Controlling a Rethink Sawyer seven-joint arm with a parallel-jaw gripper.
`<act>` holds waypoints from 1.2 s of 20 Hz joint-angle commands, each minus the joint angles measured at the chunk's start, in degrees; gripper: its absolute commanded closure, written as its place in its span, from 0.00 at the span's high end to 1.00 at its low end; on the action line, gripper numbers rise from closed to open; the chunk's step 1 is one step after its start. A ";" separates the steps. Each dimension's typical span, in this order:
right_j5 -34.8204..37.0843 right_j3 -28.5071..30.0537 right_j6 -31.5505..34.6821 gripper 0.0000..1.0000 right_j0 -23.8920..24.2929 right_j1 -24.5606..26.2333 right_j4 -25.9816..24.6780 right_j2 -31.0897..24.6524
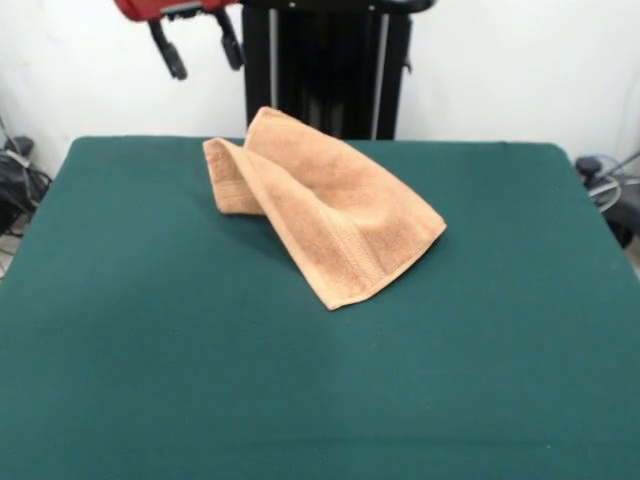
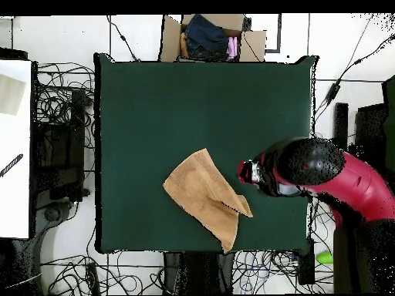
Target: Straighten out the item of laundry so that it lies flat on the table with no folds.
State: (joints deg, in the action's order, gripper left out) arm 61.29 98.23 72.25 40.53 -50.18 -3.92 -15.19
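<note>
- towel (image 1: 325,215) sits crumpled on the green table (image 1: 150,380), doubled over itself with one corner flap sticking out, lying in the half nearer the robot, roughly midway across
- left of it in the front view there's lots of bare felt, same on the right and all along the near edge
- gripper (image 1: 200,45) hangs above the middle of the table, fingers spread, holding nothing, well clear of the towel
- cables litter the floor around the table, a cardboard box (image 2: 212,37) with clothes sits past one edge

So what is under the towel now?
The towel is folded over itself on the green table, so a lower layer of towel shows at its edges. What lies beneath the folds is covered. The gripper hangs apart, open.
</note>
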 commanded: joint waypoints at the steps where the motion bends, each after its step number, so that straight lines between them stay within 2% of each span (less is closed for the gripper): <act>1: 0.13 15.14 -3.74 1.00 0.74 -5.86 4.74 -4.59; 7: -2.89 18.57 -4.29 1.00 2.23 -5.09 7.37 -5.46; 24: -2.21 17.05 -5.28 1.00 4.76 -1.40 5.67 -6.82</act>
State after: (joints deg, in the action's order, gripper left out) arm 61.27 111.13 72.25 44.22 -55.31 0.89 -16.05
